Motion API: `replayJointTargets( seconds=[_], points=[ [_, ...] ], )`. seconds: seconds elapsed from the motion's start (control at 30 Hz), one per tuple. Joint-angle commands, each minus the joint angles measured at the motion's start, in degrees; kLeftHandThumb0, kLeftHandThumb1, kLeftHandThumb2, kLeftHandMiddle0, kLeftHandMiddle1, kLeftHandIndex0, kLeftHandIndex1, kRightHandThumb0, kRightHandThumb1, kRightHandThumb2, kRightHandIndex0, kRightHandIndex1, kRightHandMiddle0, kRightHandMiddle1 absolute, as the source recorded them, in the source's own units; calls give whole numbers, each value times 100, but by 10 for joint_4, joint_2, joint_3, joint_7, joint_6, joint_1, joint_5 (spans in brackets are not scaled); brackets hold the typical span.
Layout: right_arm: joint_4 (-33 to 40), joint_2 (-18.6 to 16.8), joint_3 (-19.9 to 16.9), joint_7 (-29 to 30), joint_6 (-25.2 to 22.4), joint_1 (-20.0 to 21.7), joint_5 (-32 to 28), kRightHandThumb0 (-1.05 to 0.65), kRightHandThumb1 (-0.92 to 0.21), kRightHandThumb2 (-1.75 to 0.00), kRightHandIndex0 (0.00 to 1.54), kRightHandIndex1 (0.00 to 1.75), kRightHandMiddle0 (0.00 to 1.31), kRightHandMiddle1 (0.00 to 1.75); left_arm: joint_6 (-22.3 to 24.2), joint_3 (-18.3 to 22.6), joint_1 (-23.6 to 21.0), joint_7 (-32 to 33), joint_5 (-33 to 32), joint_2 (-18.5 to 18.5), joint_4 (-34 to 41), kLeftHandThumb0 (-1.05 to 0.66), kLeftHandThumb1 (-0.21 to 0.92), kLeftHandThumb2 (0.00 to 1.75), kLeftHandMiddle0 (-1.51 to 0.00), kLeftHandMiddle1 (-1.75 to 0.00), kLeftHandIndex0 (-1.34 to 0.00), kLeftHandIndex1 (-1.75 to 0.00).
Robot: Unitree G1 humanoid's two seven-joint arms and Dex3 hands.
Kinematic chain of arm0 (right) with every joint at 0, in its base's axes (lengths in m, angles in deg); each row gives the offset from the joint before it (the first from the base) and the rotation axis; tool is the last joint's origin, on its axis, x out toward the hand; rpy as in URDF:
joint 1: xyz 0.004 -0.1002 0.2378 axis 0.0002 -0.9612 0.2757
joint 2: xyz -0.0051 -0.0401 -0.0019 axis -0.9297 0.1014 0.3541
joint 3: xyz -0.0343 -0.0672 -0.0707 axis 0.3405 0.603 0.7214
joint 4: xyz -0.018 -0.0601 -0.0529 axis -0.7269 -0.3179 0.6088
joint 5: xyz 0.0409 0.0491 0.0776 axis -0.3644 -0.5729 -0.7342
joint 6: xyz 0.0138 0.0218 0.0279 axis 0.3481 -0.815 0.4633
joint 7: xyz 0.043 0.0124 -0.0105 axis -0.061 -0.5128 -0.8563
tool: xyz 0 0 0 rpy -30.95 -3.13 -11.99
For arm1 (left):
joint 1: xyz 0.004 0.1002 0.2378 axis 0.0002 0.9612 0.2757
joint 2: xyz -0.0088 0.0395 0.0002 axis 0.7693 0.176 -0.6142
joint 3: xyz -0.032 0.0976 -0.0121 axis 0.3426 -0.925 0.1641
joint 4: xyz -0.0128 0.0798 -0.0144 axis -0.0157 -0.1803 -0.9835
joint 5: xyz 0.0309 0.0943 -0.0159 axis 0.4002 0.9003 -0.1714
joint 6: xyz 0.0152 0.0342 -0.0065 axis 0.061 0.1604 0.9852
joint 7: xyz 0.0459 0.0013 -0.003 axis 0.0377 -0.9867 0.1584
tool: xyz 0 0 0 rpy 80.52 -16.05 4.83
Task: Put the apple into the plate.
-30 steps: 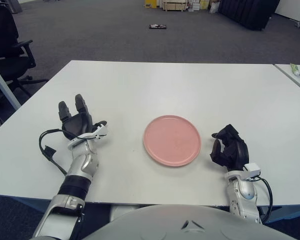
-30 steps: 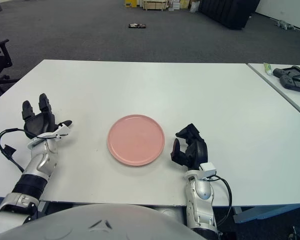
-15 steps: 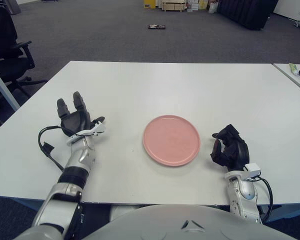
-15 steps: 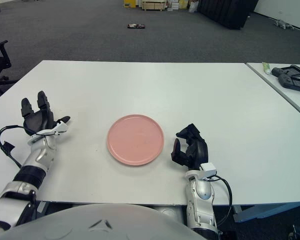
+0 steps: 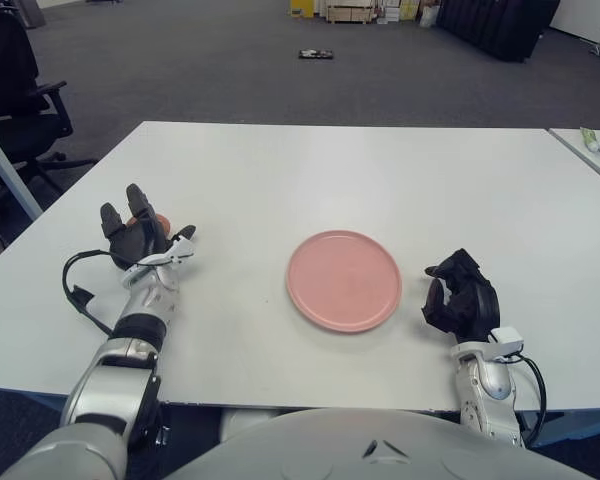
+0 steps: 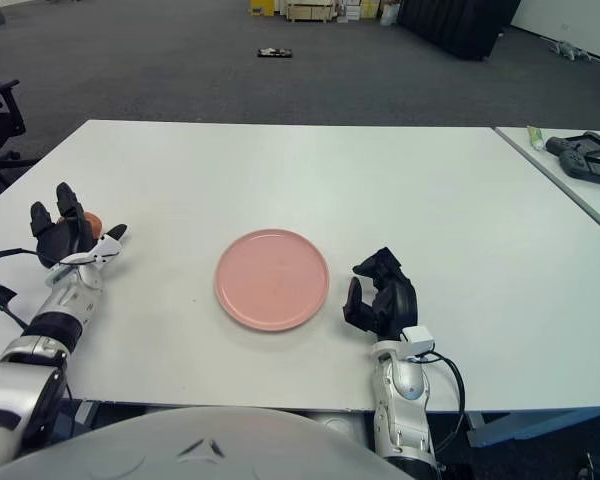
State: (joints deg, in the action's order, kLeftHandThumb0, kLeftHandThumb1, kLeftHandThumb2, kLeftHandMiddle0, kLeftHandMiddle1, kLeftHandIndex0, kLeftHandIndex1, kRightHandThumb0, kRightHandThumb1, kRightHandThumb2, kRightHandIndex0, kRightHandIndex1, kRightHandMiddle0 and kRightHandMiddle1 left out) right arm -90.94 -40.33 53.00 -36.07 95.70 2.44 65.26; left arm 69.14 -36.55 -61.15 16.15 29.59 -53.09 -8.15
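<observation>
1 pink plate (image 5: 343, 280) and 1 apple (image 6: 91, 221) are seen on the white desk (image 5: 330, 170). Apple sits well left of the plate, mostly hidden behind the left hand (image 5: 135, 236), fingers spread, nothing gripped. Right hand (image 5: 458, 298) is curled shut w/ nothing in it, just right of the plate.

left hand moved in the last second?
Yes. The left hand has shifted left and away from the robot, farther from the pink plate, reaching an orange apple partly hidden behind its fingers.
</observation>
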Motion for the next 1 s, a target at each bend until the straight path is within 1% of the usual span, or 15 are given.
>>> replayJointTargets(
  seconds=[0.0,0.13,0.27,0.37,0.43,0.47,0.53,0.67,0.8,0.97],
  points=[
    [11,0,-3,-1,-7,3,-8,-45,-41,-120,121,175,53,175,9,-1,19,-30,-31,-20,-52,-104,92,54,0,0,0,0],
    [15,0,-3,-1,-11,1,-9,-45,-43,-118,121,175,52,175,3,5,12,-47,-55,-20,-66,-102,92,61,0,0,-1,-1],
    [17,0,-4,0,-13,1,-7,-45,-43,-118,121,175,52,175,3,13,8,-81,-84,-19,-75,-100,92,66,0,0,-2,-2],
    [17,0,-4,0,-11,1,-6,-45,-41,-120,121,175,53,175,28,26,2,-134,-114,-17,-78,-100,92,69,-1,0,-1,-13],
    [16,0,-4,-1,-10,1,-6,-45,-41,-120,121,175,54,175,39,27,-1,-149,-122,-16,-79,-101,92,71,-1,-1,0,-16],
    [16,0,-4,-1,-10,1,-6,-45,-40,-121,121,175,54,175,47,27,-3,-158,-125,-15,-79,-100,92,71,-3,-2,0,-22],
    [14,0,-4,-1,-8,2,-6,-46,-39,-122,122,175,55,175,67,24,-7,-176,-129,-13,-77,-101,92,73,-2,-2,0,-23],
    [14,1,-5,-1,-5,2,-6,-46,-38,-124,122,175,56,175,86,17,-10,-194,-133,-10,-70,-101,92,75,-2,-3,0,-25],
    [13,0,-5,-2,-3,2,-8,-46,-38,-124,122,175,56,175,97,10,0,-204,-134,-8,-40,-101,92,76,-3,-4,0,-29],
    [13,0,-6,1,0,1,-1,-46,-38,-123,122,175,56,175,104,3,18,-201,-132,-8,0,-100,92,71,-5,-9,0,-45]
  ],
)
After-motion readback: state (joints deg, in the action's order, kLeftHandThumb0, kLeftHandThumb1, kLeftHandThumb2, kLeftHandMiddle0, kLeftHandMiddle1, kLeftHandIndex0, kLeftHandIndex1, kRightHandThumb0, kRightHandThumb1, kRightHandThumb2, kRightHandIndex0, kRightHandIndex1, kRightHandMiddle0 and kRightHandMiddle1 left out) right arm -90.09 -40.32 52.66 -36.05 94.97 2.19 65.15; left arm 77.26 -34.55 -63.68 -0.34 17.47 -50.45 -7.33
